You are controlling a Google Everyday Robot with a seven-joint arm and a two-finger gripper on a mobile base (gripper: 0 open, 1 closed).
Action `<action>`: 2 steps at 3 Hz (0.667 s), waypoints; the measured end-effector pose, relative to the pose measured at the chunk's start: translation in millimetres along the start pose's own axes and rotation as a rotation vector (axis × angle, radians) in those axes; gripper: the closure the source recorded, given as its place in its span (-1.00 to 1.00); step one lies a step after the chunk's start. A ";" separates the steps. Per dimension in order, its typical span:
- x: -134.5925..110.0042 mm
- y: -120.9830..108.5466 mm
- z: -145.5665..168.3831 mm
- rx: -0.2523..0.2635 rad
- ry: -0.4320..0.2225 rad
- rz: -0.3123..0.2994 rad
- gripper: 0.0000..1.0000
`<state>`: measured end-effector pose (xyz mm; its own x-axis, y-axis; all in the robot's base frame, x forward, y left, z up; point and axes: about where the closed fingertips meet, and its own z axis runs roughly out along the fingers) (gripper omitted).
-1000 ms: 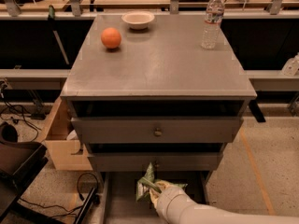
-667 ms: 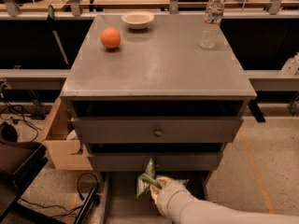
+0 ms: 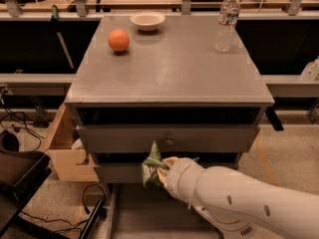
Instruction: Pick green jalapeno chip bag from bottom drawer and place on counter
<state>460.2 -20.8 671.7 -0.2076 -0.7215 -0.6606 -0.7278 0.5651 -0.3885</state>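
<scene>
The white arm [image 3: 244, 198] reaches in from the lower right. Its gripper [image 3: 159, 170] is clamped on the green chip bag [image 3: 149, 164], holding it up in the air. Below it lies the open bottom drawer [image 3: 132, 210]. Just behind it, the knobbed drawer [image 3: 209, 139] fronts stand in the way. To its left sits a wooden box [image 3: 62, 151]. Above and beyond stretches the counter [image 3: 174, 71], with an orange ball [image 3: 118, 40] and a bowl [image 3: 147, 20] far left and a water bottle [image 3: 227, 21] far right.
</scene>
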 end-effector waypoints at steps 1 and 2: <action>15.7 27.0 -34.9 -0.103 0.030 -0.090 1.00; 33.4 30.8 -64.0 -0.107 0.051 -0.113 1.00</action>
<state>389.0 -53.1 678.8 -0.1510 -0.7992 -0.5818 -0.8136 0.4348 -0.3860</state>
